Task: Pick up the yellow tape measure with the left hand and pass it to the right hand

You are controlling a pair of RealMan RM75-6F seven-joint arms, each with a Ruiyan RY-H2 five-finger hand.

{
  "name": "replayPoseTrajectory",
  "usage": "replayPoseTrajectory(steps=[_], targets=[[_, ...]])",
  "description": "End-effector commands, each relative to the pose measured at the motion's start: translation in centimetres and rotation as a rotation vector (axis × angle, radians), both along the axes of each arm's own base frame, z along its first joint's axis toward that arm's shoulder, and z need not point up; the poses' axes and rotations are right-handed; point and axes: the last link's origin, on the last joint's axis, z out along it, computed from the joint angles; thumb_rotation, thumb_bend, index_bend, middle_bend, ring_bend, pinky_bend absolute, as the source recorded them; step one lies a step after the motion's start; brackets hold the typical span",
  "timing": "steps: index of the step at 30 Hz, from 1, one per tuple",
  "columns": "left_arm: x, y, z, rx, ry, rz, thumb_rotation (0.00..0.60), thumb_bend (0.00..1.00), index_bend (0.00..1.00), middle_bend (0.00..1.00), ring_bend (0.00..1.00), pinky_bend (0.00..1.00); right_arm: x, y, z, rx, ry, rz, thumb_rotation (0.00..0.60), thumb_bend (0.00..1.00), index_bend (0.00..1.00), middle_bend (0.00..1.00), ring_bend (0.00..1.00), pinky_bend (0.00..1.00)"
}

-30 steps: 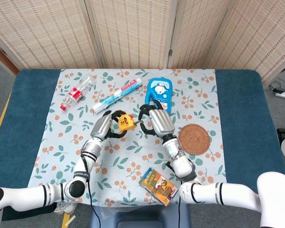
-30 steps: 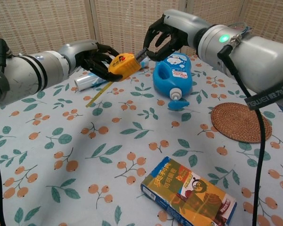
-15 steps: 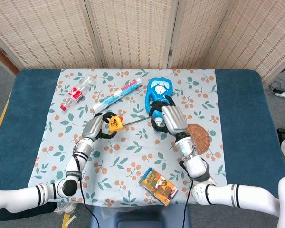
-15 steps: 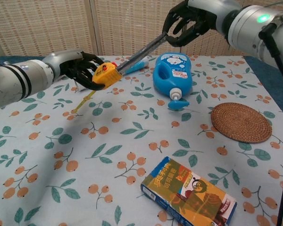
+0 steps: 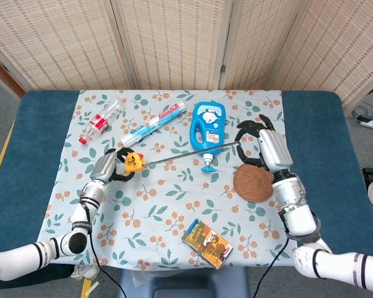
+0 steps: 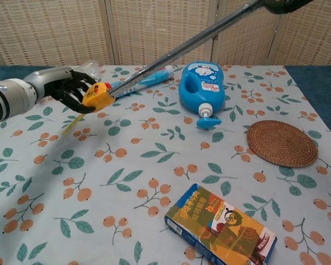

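Woven reed screens are seen behind a worktop (image 5: pixel 43 124) covered with a leaf-and-berry cloth. At the left side of the cloth, the yellow tape measure (image 5: pixel 133 162) is held off the surface, gripped in the fingers of the left hand (image 5: pixel 107 167). Its blade (image 5: pixel 186 153) is drawn out in a long straight line across the blue bottle (image 5: pixel 207 123) to the right hand (image 5: pixel 261 146), whose fingers are closed on the far end above a round woven coaster (image 5: pixel 253 182). A snack box (image 5: pixel 206 243) is shown near the front edge.

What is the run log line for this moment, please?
left hand: holds yellow tape measure | right hand: holds blade end | blade: stretched between hands
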Motion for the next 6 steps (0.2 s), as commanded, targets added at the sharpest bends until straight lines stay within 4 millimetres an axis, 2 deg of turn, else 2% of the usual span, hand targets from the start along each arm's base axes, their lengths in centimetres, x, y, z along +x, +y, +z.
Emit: replayPoseTrajectory(steps=[1, 6], targets=[[-0.6, 0.0, 0.1, -0.004, 0.006, 0.007, 0.600, 0.39, 0.53, 0.52, 0.39, 0.10, -1.4, 0.8, 2.2, -0.021, -0.028, -0.026, 0.600, 0.49, 0.68, 0.32, 0.27, 0.00], [-1.0, 0.1, 0.1, -0.011, 0.013, 0.008, 0.600, 0.39, 0.53, 0.52, 0.39, 0.10, -2.6, 1.4, 4.4, -0.048, -0.052, -0.039, 0.600, 0.49, 0.69, 0.32, 0.27, 0.00]])
